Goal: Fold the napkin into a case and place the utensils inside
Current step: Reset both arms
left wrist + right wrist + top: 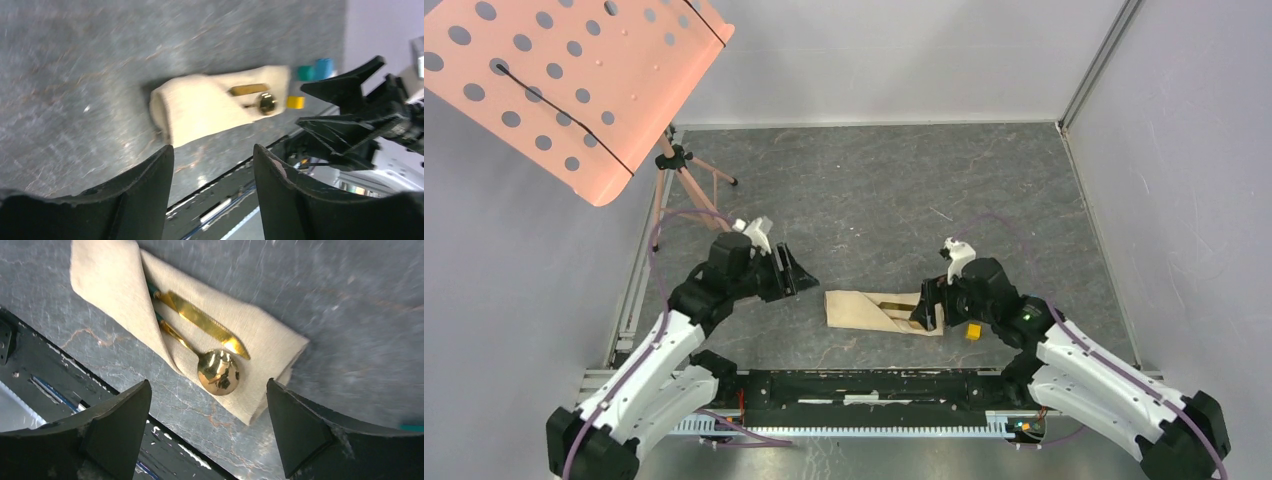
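Right-arm jaws hang wide apart and empty over the folded napkin (107,280), soft light cloth at 6 o'clock on the surface (874,200), sheathing the slick, rigid knife (207,325) and spoon (218,371), probably best pinched at its doubled 9 o'clock end; left-arm jaws, also apart, hover toward 9 o'clock.

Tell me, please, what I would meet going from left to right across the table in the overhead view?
Tripod → left hand → napkin → yellow cube. I leave out the right hand, since it overlaps the napkin's end and the cube.
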Action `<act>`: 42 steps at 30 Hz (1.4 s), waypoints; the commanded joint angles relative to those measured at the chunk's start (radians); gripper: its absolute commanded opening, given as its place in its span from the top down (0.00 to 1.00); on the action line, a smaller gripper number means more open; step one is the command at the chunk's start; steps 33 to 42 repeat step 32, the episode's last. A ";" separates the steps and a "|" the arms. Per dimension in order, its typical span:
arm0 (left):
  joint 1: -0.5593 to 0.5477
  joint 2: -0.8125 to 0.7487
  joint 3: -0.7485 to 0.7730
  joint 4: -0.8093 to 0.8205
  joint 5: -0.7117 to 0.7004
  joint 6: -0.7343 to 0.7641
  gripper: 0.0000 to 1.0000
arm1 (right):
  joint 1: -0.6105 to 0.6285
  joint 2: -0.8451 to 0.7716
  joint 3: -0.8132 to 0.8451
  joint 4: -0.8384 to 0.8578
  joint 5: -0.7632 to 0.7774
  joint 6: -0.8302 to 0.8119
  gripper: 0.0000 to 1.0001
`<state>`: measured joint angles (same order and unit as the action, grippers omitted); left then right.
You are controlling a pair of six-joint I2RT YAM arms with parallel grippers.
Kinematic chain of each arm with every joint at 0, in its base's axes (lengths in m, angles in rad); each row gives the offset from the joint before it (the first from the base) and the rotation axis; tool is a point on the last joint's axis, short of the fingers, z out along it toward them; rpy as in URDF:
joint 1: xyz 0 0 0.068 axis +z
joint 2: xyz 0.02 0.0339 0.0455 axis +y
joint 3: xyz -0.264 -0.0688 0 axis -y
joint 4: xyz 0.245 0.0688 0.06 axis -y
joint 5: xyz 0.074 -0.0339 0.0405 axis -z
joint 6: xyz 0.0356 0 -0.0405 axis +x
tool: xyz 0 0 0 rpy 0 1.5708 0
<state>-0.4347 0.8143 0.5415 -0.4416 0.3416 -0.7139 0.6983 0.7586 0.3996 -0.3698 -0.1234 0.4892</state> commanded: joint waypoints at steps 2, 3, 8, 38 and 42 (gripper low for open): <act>-0.006 -0.117 0.233 -0.078 0.067 0.054 0.32 | -0.001 -0.069 0.241 -0.247 0.163 -0.140 0.04; -0.006 -0.132 0.286 -0.085 0.079 0.063 0.31 | -0.001 -0.079 0.295 -0.277 0.183 -0.160 0.02; -0.006 -0.160 0.578 -0.086 0.146 0.112 0.24 | 0.000 -0.123 0.545 -0.378 0.271 -0.252 0.02; -0.006 -0.057 1.129 -0.066 -0.087 0.191 0.03 | 0.000 -0.269 0.971 -0.179 0.390 -0.481 0.02; -0.006 -0.057 1.129 -0.066 -0.087 0.191 0.03 | 0.000 -0.269 0.971 -0.179 0.390 -0.481 0.02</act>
